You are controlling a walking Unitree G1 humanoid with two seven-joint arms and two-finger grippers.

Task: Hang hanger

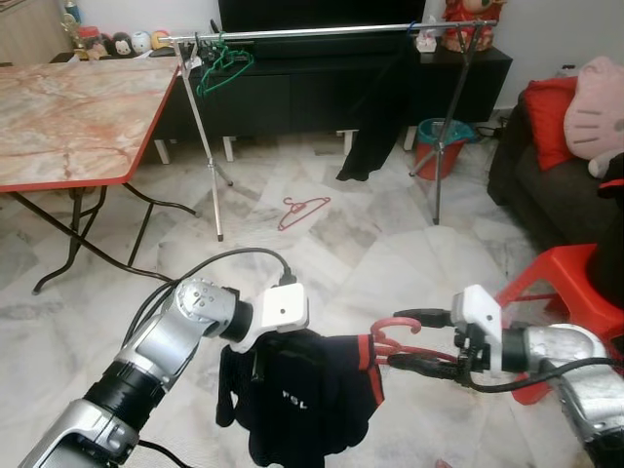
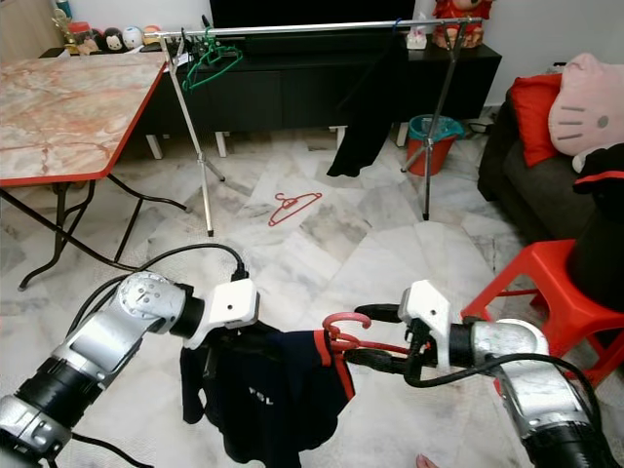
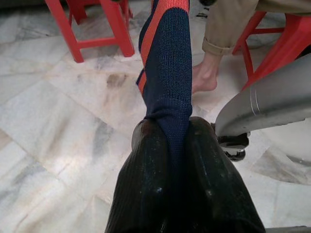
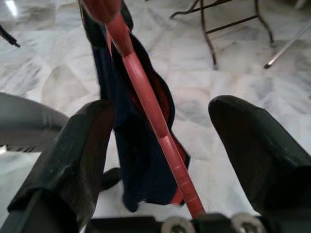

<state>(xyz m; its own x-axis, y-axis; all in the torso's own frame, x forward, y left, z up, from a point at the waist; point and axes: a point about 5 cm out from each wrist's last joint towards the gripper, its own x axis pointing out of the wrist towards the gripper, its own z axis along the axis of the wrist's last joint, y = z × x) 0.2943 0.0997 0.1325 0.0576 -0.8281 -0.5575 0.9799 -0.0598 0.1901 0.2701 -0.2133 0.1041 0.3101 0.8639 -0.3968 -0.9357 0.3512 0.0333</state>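
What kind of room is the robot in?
Most likely a home living room. There's a dark sofa with a plush cushion, a long black TV cabinet against the wall, and a clothes rack standing on the marble floor.

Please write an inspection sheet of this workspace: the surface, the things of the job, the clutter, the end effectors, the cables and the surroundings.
Surface: marble floor, pale and veined.
Job's things: red hanger inside a navy garment with red trim; drying rack across the room.
Clutter: spare red hanger lying on the floor; green hangers and a black cloth on the rack.
End effectors: left end effector shut on the garment; right end effector open, the hanger between its fingers.
Cables: black cable looping into the left wrist.
Surroundings: folding table, red stool, sofa, red bucket with a teal liner, a person's foot.
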